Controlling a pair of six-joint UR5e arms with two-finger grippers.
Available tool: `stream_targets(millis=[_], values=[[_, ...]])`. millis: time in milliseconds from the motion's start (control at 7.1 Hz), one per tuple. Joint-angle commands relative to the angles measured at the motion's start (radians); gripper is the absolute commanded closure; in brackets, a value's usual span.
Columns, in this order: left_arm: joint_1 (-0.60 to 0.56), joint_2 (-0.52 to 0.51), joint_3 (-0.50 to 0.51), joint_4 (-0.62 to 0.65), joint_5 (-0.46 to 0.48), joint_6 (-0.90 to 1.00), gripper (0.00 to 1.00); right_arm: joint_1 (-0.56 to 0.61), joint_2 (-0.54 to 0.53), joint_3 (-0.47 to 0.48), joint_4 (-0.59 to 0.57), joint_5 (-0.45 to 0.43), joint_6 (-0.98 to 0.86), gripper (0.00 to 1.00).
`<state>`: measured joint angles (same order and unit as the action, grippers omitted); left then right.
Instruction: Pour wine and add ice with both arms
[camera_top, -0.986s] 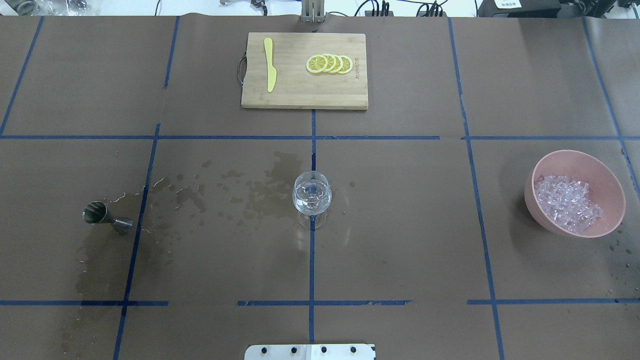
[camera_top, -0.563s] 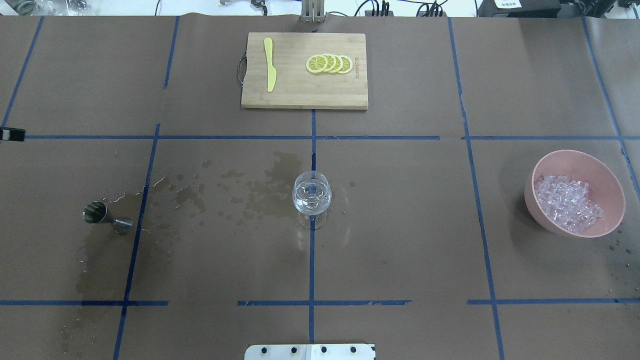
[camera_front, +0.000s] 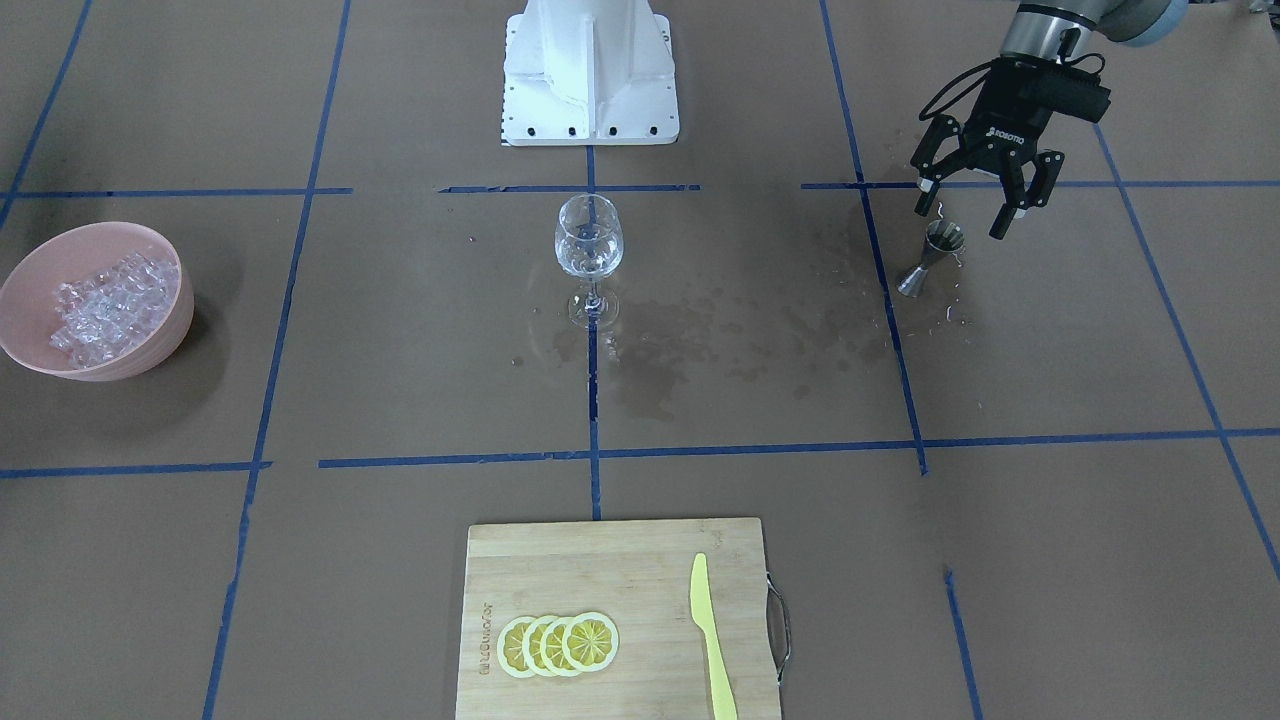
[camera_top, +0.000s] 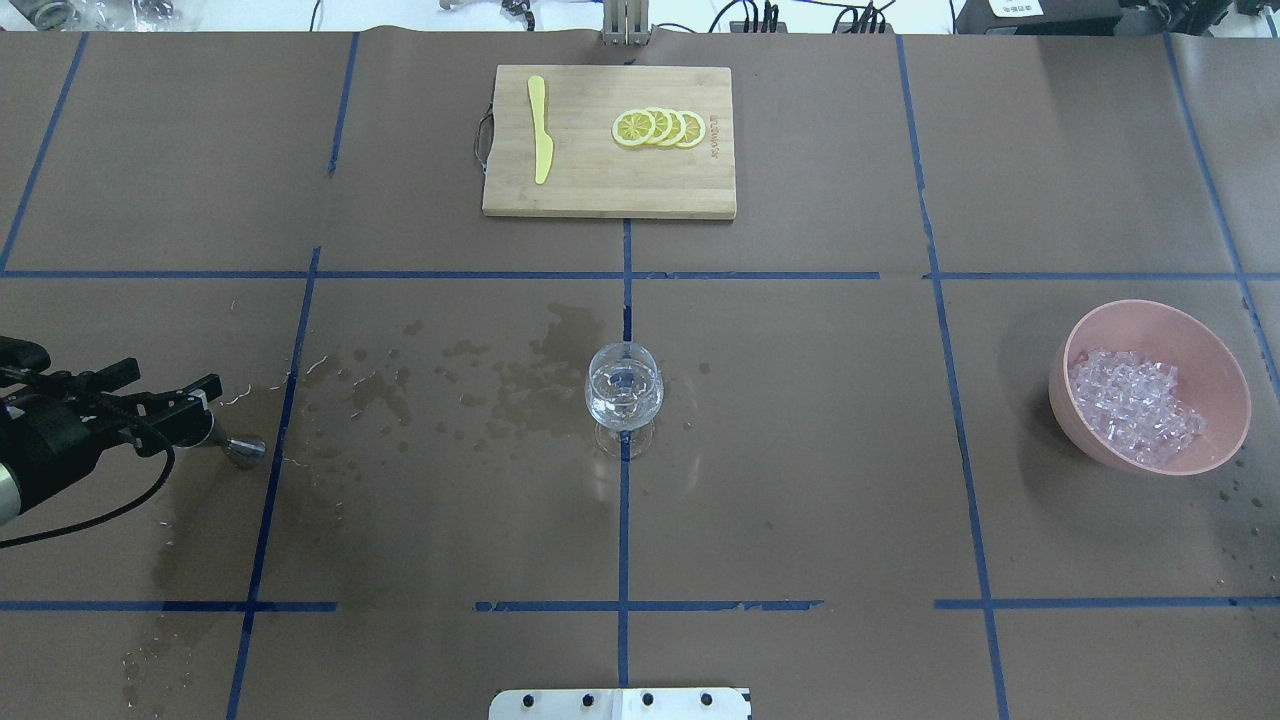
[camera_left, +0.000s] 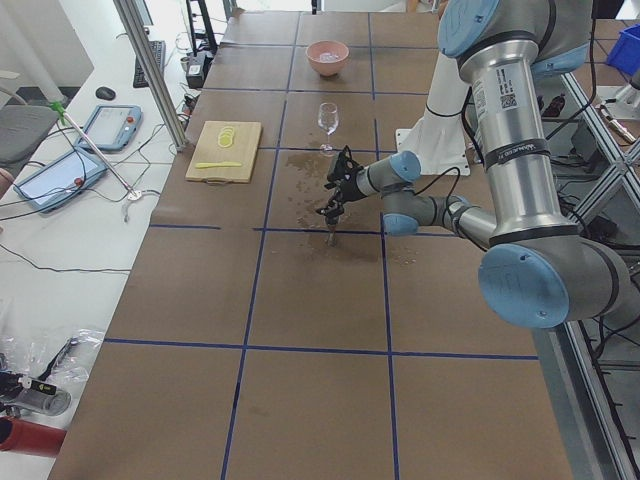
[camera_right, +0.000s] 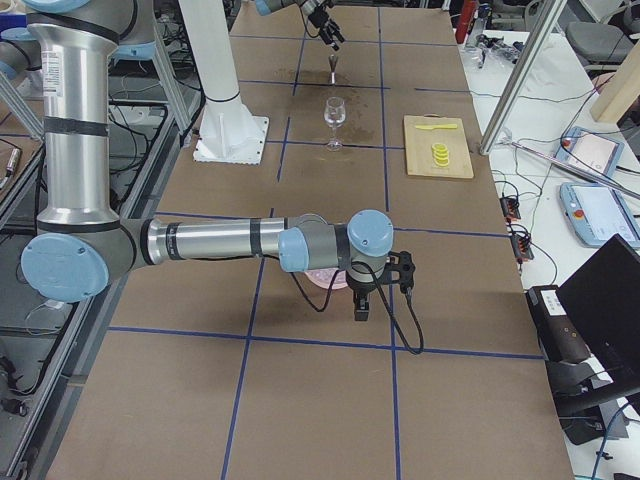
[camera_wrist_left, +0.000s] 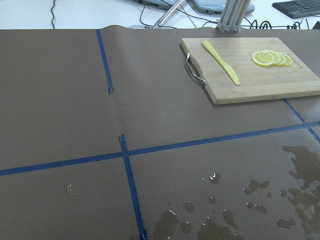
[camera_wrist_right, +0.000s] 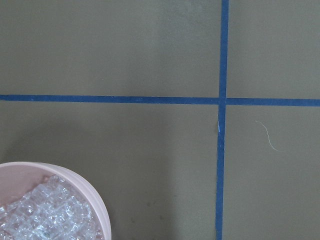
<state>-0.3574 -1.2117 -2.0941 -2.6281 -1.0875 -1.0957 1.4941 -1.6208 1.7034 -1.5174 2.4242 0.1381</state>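
Two arms over brown-paper surface (camera_top: 800, 450). Left arm (camera_left: 510, 150) at 9 o'clock edge of overhead view. Left claw (camera_front: 960, 222) spread wide, fingers either side of and just above top cup of steel jigger (camera_front: 930, 258); touching or not, cannot tell. Jigger upright, at 9 o'clock of wine glass (camera_top: 623, 390), well apart. Glass upright mid-surface, foot on blue tape line (camera_top: 623, 520). Wine too clear to read; cannot tell whether in jigger or glass. Dark wet stains (camera_top: 530, 385) between jigger and glass. Right arm (camera_right: 210, 240) only in right-side view, stretched out level, right claw (camera_right: 380, 300) pointing down above pink bowl (camera_top: 1060, 370); spread wide. Bowl at 3 o'clock of glass, well apart. Ice (camera_top: 1135, 405) heaped inside bowl; same heap at 7 o'clock corner of right wrist view. Cutting board (camera_top: 600, 190) at 12 o'clock of glass, with yellow knife (camera_top: 540, 130) on its 9 o'clock side and four overlapped lemon slices (camera_top: 660, 128) on its 3 o'clock side.
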Motion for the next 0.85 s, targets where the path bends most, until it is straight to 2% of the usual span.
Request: stream_targets(millis=[0, 282, 704], values=[[0.148, 0.038, 0.005, -0.001, 0.263, -0.092, 0.00, 0.000, -0.001, -0.001, -0.001, 0.003, 0.000, 0.00], [0.263, 0.037, 0.086, -0.001, 0.403, -0.171, 0.00, 0.000, 0.004, -0.005, -0.001, 0.003, 0.000, 0.00], [0.317, 0.025, 0.130, -0.001, 0.471, -0.193, 0.00, 0.000, 0.005, -0.001, -0.001, 0.003, 0.000, 0.00]])
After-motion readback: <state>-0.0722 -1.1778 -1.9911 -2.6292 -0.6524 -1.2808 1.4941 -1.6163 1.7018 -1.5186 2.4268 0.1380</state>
